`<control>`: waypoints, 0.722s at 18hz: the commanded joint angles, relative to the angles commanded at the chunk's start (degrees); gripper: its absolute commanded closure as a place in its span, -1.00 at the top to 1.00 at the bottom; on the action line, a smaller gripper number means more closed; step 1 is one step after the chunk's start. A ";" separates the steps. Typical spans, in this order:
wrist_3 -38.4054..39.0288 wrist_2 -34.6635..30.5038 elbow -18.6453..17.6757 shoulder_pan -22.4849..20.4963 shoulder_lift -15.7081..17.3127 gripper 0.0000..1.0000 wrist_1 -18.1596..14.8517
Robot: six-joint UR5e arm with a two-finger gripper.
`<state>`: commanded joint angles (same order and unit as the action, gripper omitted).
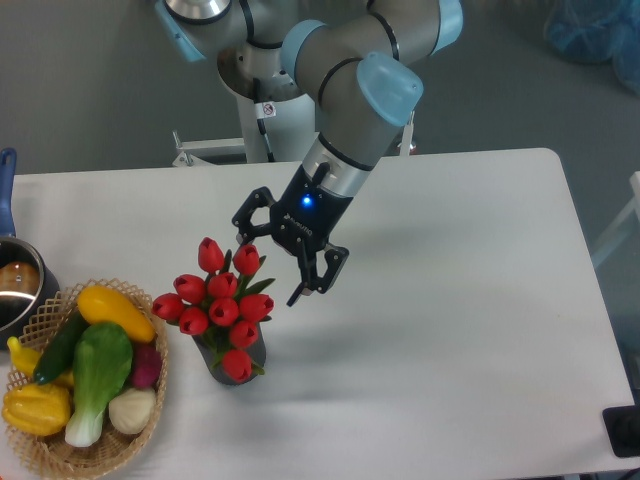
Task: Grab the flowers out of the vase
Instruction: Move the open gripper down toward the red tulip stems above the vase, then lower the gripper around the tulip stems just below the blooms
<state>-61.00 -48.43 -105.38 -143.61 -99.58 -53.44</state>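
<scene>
The flowers (220,300), red tulip buds on green stems, stand upright in the dark grey vase (240,360) at the table's front left. Most of the vase is hidden behind the buds and leaves. My gripper (268,268) hangs open just to the upper right of the bunch, tilted down toward it. One fingertip sits near the top right bud, the other beside the right side of the bunch. Nothing is held between the fingers.
A wicker basket (60,455) of yellow, green and purple vegetables stands at the front left corner. A metal pot (18,290) with a blue handle sits at the left edge behind it. The white table (450,320) stretches out to the right.
</scene>
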 joint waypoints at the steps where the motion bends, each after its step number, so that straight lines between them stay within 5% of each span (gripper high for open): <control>1: -0.09 0.00 -0.26 0.26 -0.09 1.00 0.00; 13: 0.00 0.35 0.09 2.11 -1.93 1.00 0.79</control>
<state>-61.00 -48.08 -105.29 -141.50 -101.51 -52.65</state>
